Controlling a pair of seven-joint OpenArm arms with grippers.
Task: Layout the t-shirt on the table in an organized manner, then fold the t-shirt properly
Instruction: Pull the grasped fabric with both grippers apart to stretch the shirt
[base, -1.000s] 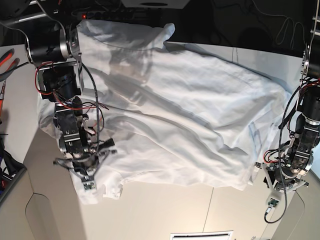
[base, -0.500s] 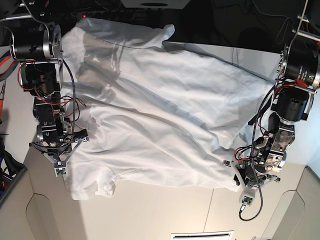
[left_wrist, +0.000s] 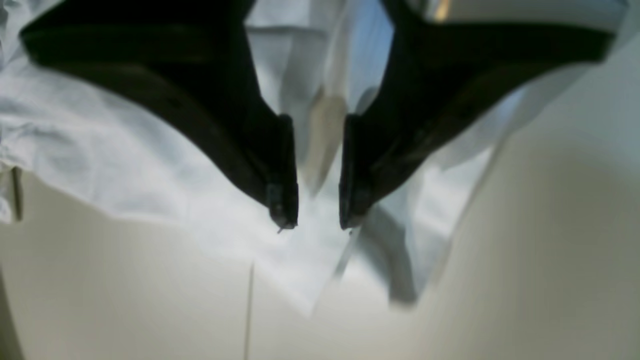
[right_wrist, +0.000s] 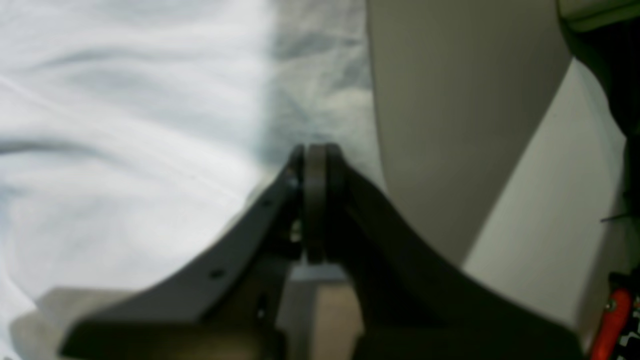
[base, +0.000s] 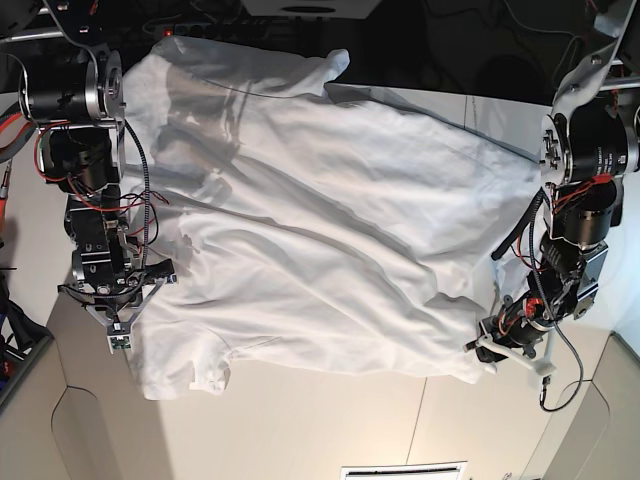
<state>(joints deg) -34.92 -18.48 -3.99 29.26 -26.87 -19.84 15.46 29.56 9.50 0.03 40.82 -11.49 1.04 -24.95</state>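
The white t-shirt (base: 320, 240) lies spread and wrinkled across the table (base: 330, 430), one sleeve at the lower left. My right gripper (base: 125, 310) sits at the shirt's left edge. In the right wrist view its fingers (right_wrist: 315, 155) are pressed together on the cloth (right_wrist: 125, 125) just inside that edge. My left gripper (base: 492, 348) is at the shirt's lower right corner. Its black fingers (left_wrist: 316, 222) stand slightly apart with a fold of shirt (left_wrist: 125, 165) in the gap, and the corner hangs below them above the table (left_wrist: 550, 225).
The shirt's far end reaches past the table's back edge into a dark area with cables. Red-handled tools (base: 12, 120) lie off the table's left side, also seen as an orange handle (right_wrist: 615, 310). A thin seam (base: 418, 420) crosses the bare front strip.
Over the second, my right arm moved left, drawing the shirt's left side out, then held still. My left arm swung in to the lower right corner, then right, and the corner followed.
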